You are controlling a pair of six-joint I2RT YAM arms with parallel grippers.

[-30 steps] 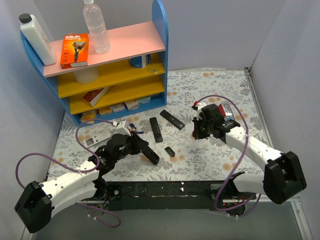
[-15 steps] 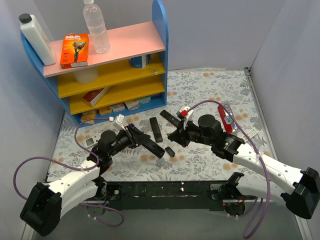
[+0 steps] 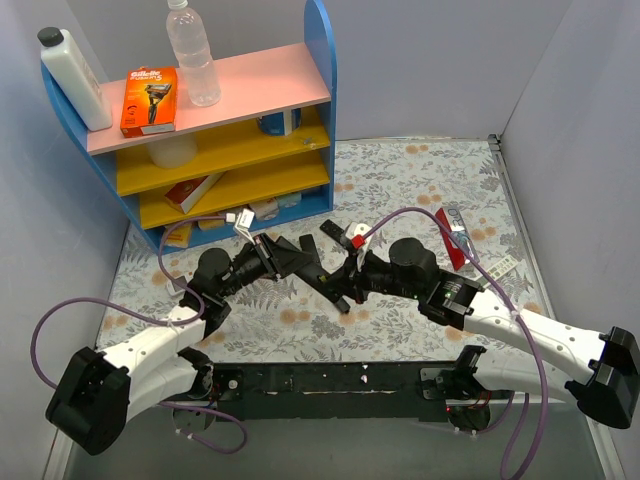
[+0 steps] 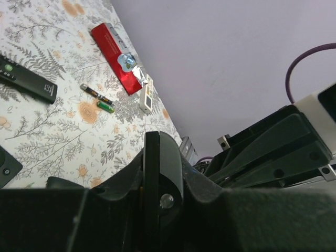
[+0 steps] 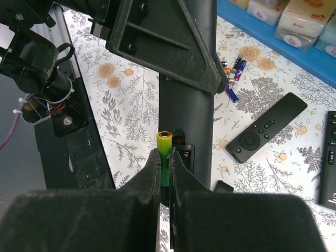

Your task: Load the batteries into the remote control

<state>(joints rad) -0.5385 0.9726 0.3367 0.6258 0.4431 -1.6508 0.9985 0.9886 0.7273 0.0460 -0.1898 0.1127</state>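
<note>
My left gripper is shut on a black remote control and holds it tilted above the table's middle. The left wrist view shows the remote edge-on between the fingers. My right gripper is shut on a green and yellow battery and holds it upright at the remote's open battery bay. I cannot tell whether the battery touches the bay. Another green battery and a dark cell lie on the table.
Two more black remotes lie on the floral table. Red and blue cells lie near the blue shelf unit. A red package lies at the right. A small black piece lies under the held remote.
My right arm swung left from the table's right side and brought the battery to the remote's end. My left gripper lifted the remote and carried it up and to the right toward it.
</note>
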